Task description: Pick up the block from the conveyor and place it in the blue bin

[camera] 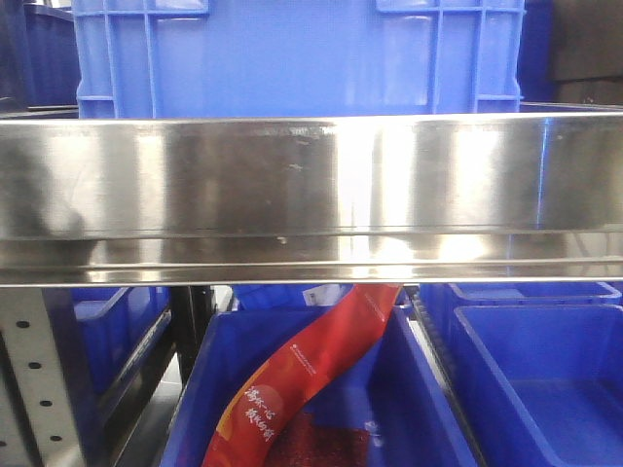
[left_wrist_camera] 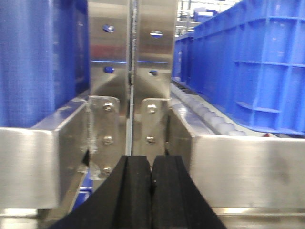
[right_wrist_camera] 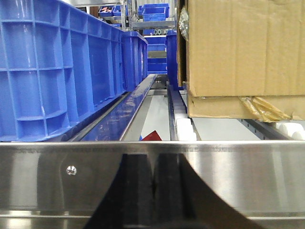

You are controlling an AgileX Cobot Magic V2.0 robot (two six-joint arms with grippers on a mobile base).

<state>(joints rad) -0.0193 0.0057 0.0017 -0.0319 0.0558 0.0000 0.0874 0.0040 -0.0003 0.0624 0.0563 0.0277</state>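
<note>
No block and no conveyor belt show in any view. My left gripper [left_wrist_camera: 152,161] is shut, its black fingers pressed together with nothing between them, just in front of a steel upright [left_wrist_camera: 143,62]. My right gripper [right_wrist_camera: 153,160] is also shut and empty, close against a steel rail [right_wrist_camera: 248,176]. Blue bins appear in every view: a large one [camera: 292,58] stands above the rail in the front view, and two open ones [camera: 419,389] [camera: 545,379] sit below it. I cannot tell which of them is the task's blue bin.
A wide shiny steel rail [camera: 311,195] crosses the front view. A red packet [camera: 311,375] hangs into the lower middle bin. Tall blue crates [left_wrist_camera: 257,67] [right_wrist_camera: 47,71] flank the wrists. A cardboard box [right_wrist_camera: 243,47] sits on white rollers [right_wrist_camera: 183,126] at the right.
</note>
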